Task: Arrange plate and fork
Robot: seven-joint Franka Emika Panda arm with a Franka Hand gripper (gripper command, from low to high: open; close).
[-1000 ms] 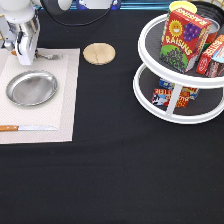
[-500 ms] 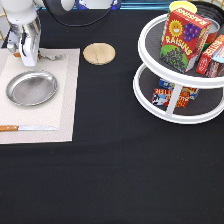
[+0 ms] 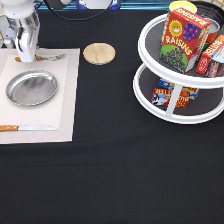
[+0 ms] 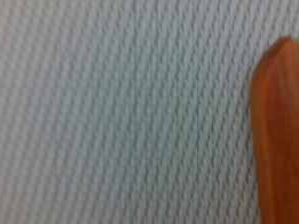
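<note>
The shiny round plate (image 3: 31,88) lies on a pale placemat (image 3: 62,105) at the exterior view's left. The fork (image 3: 50,57) lies flat along the mat's top edge, above the plate, with its tines pointing towards the exterior view's right. My gripper (image 3: 26,54) is down low over the fork's brown handle and covers most of it. In the wrist view the handle's rounded wooden end (image 4: 285,140) lies close by on the woven mat (image 4: 93,100).
A knife (image 3: 25,128) with an orange-brown handle lies along the mat's bottom edge. A round wooden coaster (image 3: 99,53) sits just right of the mat. A two-tier white rack (image 3: 175,116) holding a raisins box (image 3: 182,40) and other packets fills the right.
The hand has shifted only slightly above the fork's handle. The fork has turned slightly, while the plate and knife lie where they were.
</note>
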